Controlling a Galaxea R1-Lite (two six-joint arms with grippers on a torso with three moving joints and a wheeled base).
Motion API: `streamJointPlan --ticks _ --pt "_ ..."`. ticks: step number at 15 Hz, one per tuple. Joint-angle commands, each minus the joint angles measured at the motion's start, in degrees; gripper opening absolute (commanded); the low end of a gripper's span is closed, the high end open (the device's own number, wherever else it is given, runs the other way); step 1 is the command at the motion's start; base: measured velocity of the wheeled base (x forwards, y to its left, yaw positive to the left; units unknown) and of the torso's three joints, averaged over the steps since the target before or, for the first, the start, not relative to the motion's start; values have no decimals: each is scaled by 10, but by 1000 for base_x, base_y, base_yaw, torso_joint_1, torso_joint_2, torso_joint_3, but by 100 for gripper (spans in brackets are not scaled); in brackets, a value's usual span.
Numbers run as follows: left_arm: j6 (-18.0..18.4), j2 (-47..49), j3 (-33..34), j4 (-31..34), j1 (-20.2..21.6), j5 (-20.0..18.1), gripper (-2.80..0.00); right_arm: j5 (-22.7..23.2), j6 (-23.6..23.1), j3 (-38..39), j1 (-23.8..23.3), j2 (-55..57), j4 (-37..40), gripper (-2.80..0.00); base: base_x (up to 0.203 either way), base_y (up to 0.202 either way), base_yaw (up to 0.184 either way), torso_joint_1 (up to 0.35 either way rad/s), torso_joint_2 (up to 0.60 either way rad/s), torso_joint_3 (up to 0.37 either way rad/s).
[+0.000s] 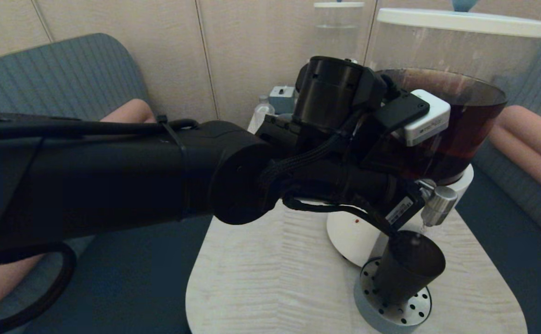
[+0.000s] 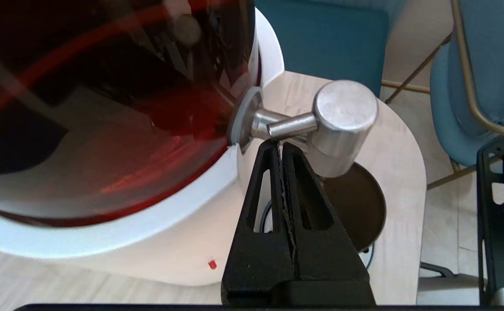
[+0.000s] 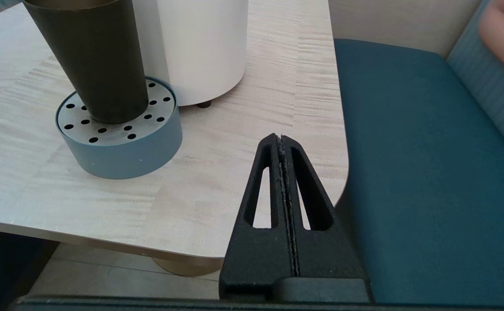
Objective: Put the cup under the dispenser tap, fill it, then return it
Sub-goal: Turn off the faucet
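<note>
My left gripper (image 2: 281, 144), fingers together, presses the dispenser tap (image 2: 321, 125).
The cup (image 1: 407, 266) stands on the drip tray (image 1: 391, 311) below the tap; my right gripper (image 3: 281, 140), closed, hangs beside the table (image 3: 234, 172).

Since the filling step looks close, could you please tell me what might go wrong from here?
1. The left hand, shut, sits right under the tap's stem; a crooked push could slip off it.
2. The cup is tall and narrow on the small drip tray, so a knock from the arm might tip it.
3. The right hand hangs shut by the table edge, too far away to steady the cup.
</note>
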Motion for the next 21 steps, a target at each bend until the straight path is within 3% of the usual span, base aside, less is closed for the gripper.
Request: streamJointPlan --ticks 1,21 --pt "1 8 -10 -3 0 -1 -280 0 0 5 0 -2 0 -280 0 0 0 0 0 0" --pt "7 41 -49 -45 -1 -6 -280 0 0 5 0 -1 0 -280 0 0 0 0 0 0"
